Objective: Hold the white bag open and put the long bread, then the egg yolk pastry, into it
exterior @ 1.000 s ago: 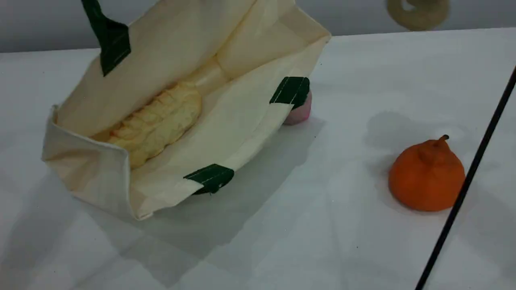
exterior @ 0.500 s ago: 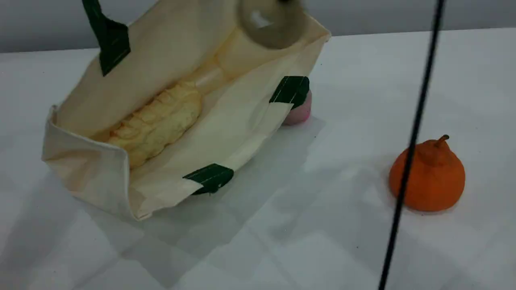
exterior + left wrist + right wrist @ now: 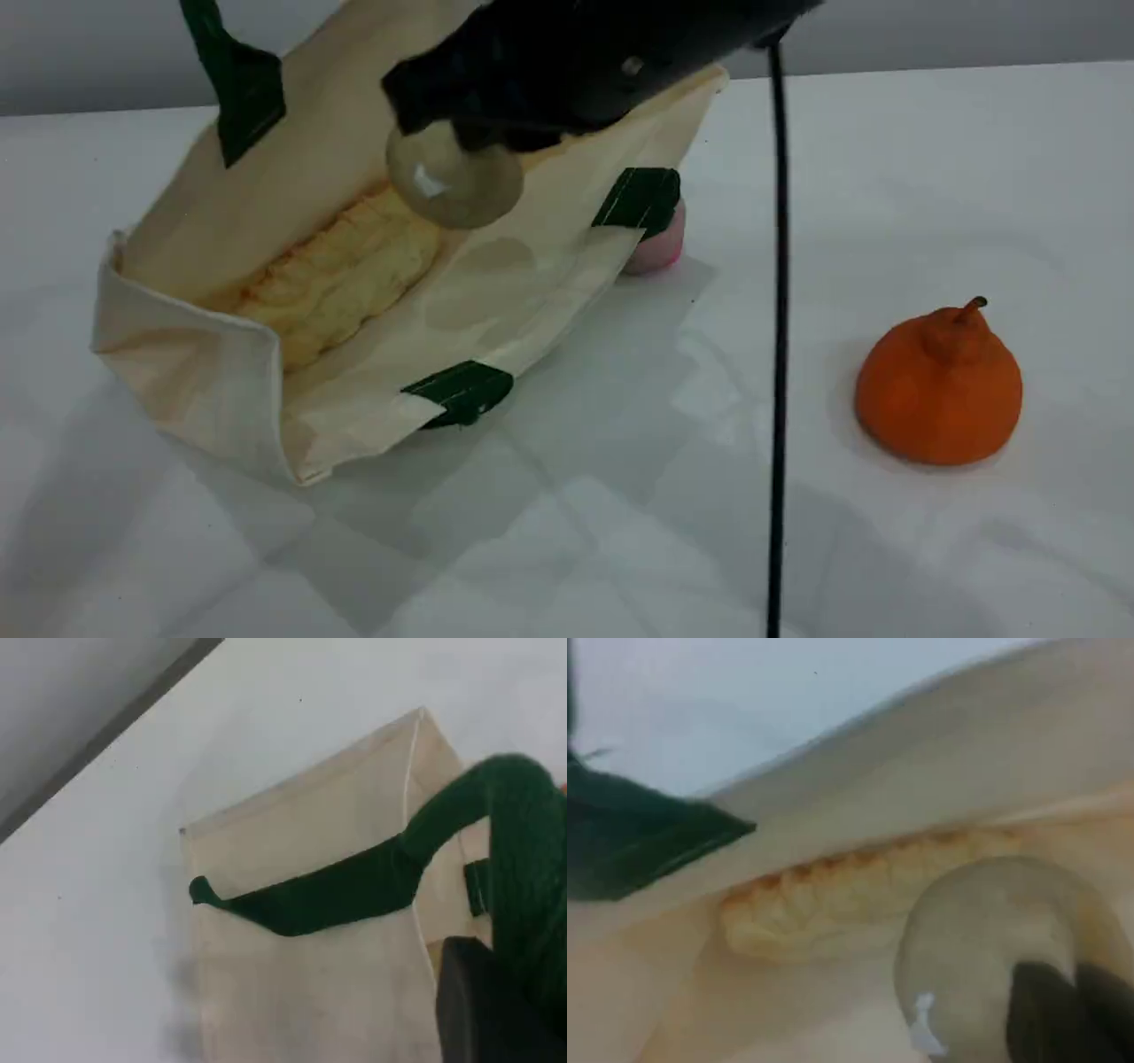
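Observation:
The white bag (image 3: pixel 221 390) lies tilted with its mouth open toward the camera, and one green strap (image 3: pixel 232 80) is pulled up out of the scene view. In the left wrist view that strap (image 3: pixel 337 890) runs into my left gripper (image 3: pixel 509 992), which is shut on it. The long bread (image 3: pixel 341 275) lies inside the bag, also visible in the right wrist view (image 3: pixel 833 904). My right gripper (image 3: pixel 483 133) hangs over the bag's mouth, shut on the egg yolk pastry (image 3: pixel 454 182), a tan ball with a white spot (image 3: pixel 979 948).
A pink ball (image 3: pixel 660 246) sits against the bag's far right side. An orange fruit with a stem (image 3: pixel 939 390) stands on the white table (image 3: pixel 620 532) at the right. A thin black cable (image 3: pixel 778 354) hangs down in front of the table.
My right gripper has carried the pastry from the top right leftward and down over the bag's mouth. The black cable has swung left with it. The bag and bread stay put.

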Robot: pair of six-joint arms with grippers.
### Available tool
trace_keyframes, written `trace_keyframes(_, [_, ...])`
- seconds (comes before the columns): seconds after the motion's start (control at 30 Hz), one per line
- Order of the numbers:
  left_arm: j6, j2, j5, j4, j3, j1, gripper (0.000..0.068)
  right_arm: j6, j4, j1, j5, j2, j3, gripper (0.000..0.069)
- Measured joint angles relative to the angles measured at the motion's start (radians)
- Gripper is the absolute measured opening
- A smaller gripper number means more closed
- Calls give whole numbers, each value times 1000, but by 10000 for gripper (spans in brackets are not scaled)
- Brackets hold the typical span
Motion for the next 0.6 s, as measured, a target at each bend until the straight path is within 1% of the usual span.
trace_keyframes(0.1, [-1,0,0,-1,0,0,71,1,0,0,-58,39,-15,25])
trace_keyframes(0.17, [-1,0,0,-1,0,0,71,1,3,0,-85,46,-15,40])
trace_keyframes(0.27, [-1,0,0,-1,0,0,71,1,8,0,-106,48,-22,111])
trace_keyframes(0.3, [-1,0,0,-1,0,0,71,2,8,0,-103,49,-28,153])
trace_keyframes(0.43, [-1,0,2,-1,0,0,71,59,8,0,-85,49,-32,365])
trace_keyframes(0.47, [-1,0,0,-1,0,0,71,77,8,0,-86,42,-32,437])
trace_keyframes(0.53, [-1,0,-1,-1,0,0,71,87,4,-1,-73,24,-32,538])
trace_keyframes(0.6, [-1,0,-1,-1,0,0,71,67,0,-1,-22,-5,-31,613])
